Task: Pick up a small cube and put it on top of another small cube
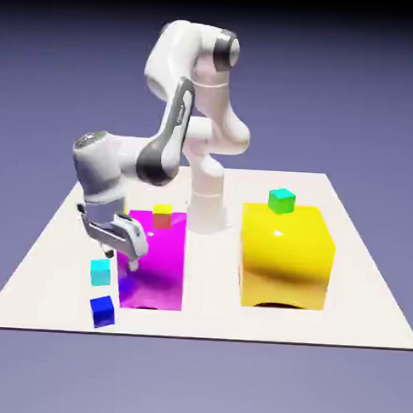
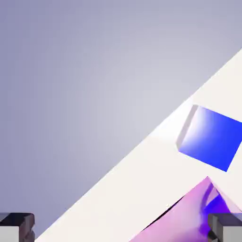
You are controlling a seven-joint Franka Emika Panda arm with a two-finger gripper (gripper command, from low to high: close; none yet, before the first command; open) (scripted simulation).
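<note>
A small cyan cube [image 1: 100, 272] rests on the white table [image 1: 44, 270] beside the left edge of a large magenta block [image 1: 153, 258] in the exterior view. A small dark blue cube [image 1: 102, 311] sits just nearer the front edge; in the hand view this blue cube [image 2: 208, 137] shows at the right, apart from the fingers. My gripper [image 1: 122, 258] hangs tilted just above and right of the cyan cube, open, with nothing between its fingertips [image 2: 16, 227]. The cyan cube is out of the hand view.
A small orange-and-yellow cube [image 1: 162, 216] sits at the magenta block's far end. A large yellow block [image 1: 286, 257] on the exterior view's right carries a small green cube [image 1: 281, 200]. The magenta block's corner [image 2: 189, 217] shows between my fingertips' level and the blue cube.
</note>
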